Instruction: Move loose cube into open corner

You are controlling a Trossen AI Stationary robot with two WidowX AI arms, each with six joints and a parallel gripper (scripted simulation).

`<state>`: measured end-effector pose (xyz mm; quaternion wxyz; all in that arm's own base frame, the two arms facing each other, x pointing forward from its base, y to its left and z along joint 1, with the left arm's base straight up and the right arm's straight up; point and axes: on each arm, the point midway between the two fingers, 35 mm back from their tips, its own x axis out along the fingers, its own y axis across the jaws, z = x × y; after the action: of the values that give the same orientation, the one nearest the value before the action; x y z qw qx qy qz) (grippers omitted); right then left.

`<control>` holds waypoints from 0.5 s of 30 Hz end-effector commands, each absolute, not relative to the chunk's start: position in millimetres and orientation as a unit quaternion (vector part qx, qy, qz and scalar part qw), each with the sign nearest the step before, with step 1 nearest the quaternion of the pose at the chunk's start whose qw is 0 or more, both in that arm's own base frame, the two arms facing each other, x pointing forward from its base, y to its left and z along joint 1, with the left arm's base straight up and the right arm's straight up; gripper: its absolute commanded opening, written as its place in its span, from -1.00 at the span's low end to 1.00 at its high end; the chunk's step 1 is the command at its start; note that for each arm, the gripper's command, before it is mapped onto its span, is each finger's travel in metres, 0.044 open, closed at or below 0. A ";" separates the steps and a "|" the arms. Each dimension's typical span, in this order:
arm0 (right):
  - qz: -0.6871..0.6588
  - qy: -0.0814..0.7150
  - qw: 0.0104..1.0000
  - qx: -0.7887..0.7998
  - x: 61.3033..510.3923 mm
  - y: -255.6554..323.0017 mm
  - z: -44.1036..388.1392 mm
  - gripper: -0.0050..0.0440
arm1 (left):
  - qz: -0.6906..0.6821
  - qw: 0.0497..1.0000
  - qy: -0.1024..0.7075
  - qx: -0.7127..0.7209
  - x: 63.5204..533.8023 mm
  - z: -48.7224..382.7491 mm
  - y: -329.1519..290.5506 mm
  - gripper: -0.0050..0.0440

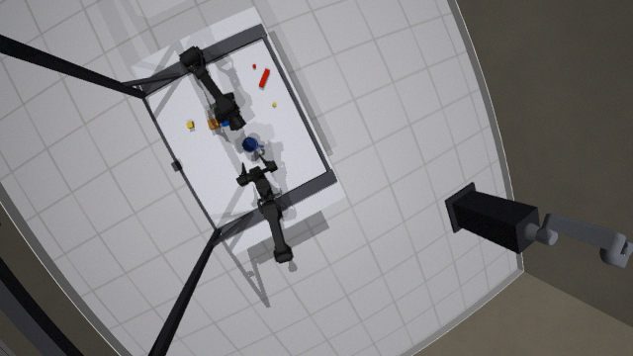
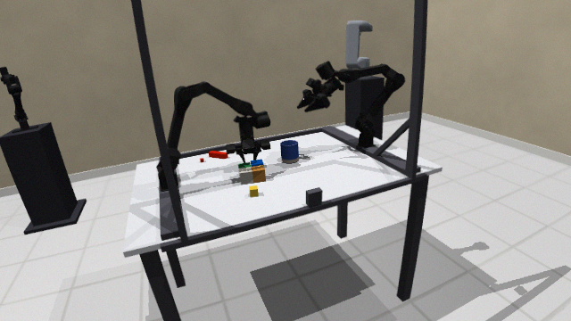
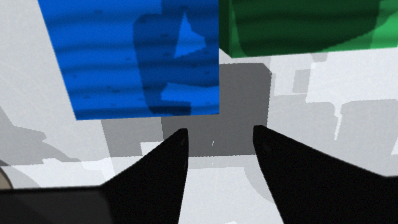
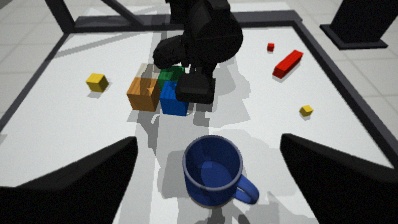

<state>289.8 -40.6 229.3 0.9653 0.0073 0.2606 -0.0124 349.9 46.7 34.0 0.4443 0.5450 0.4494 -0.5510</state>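
The orange cube, pale cube and green cube stand grouped. The blue cube stands at the fourth corner, with a narrow gap to orange in the right wrist view. In the left wrist view it juts past green towards the fingers. My left gripper is partly open and empty, beside blue's outer face. My right gripper is open and empty, raised near the mug.
A blue mug stands between the arms. A yellow cube lies beyond orange. A red bar, small red cube and small yellow cube lie opposite.
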 end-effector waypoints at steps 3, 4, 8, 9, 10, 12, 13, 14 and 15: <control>-0.014 0.250 0.968 0.008 287.3 -36.9 231.1 0.84 | -0.538 0.453 0.440 0.558 353.0 45.1 36.1 -0.09; -0.014 0.250 0.968 0.009 287.1 -36.5 230.3 0.84 | -0.538 0.453 0.440 0.559 353.2 45.1 36.1 -0.09; -0.015 0.249 0.968 0.009 286.7 -35.8 228.8 0.84 | -0.535 0.455 0.438 0.561 355.9 47.9 37.6 -0.09; -0.015 0.249 0.968 0.010 286.6 -35.5 228.1 0.84 | -0.535 0.455 0.438 0.561 355.6 47.9 37.5 -0.09; -0.016 0.248 0.968 0.010 286.5 -35.1 227.4 0.84 | -0.540 0.451 0.440 0.557 354.7 43.1 37.4 -0.09; -0.017 0.248 0.969 0.011 286.2 -34.4 225.8 0.84 | -0.539 0.453 0.440 0.558 352.5 44.9 33.8 -0.09; -0.017 0.247 0.969 0.011 286.1 -34.3 225.6 0.84 | -0.539 0.453 0.440 0.558 351.8 45.0 32.3 -0.09; -0.017 0.247 0.969 0.011 286.1 -34.3 225.6 0.84 | -0.539 0.453 0.439 0.558 351.4 45.1 30.8 -0.09; -0.017 0.248 0.969 0.011 286.2 -34.3 225.3 0.84 | -0.539 0.453 0.439 0.558 351.1 45.1 29.4 -0.09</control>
<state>286.9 -35.6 219.5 0.9655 0.0106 0.2596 -0.0158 347.4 35.5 31.5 0.4441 0.5448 0.4497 -0.5511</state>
